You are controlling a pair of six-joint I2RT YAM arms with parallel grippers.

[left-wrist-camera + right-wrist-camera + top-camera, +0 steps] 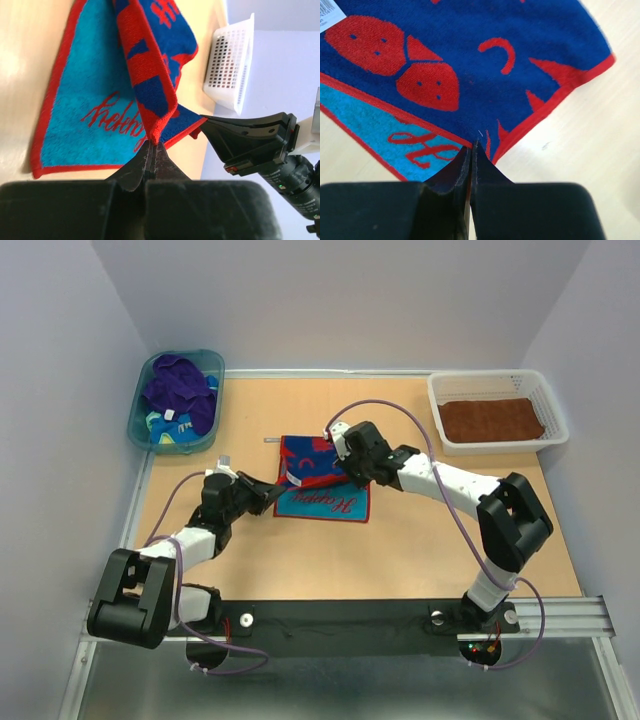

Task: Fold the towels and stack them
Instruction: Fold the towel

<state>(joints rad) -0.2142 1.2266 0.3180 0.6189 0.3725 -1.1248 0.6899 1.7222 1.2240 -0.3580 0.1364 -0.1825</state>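
The red and blue towel [325, 480] is lying near the middle of the counter [400, 550], partly doubled over, so that a dark blue side with red shapes is covering part of a turquoise side bearing red script; the left fingers [277, 493] are pinching it at its left edge, pressed fully together, and in the left wrist view a red-bordered fold is rising straight out from between their tips [152, 149]; the right fingers [340, 470] are gripping the cloth from the opposite side, also squeezed shut with no gap showing, biting the blue layer just where its red border is meeting the turquoise part [471, 149]; a white label [327, 12] is showing at one corner of the blue side; the two sets of fingers are sitting close to each other across the towel; a purple towel [178, 390] and a teal-and-yellow towel [165, 430] are lying bunched in the teal tub [216, 368] at the far left; a brown towel [492, 418] is lying flat in the white mesh basket [440, 402] at the far right.
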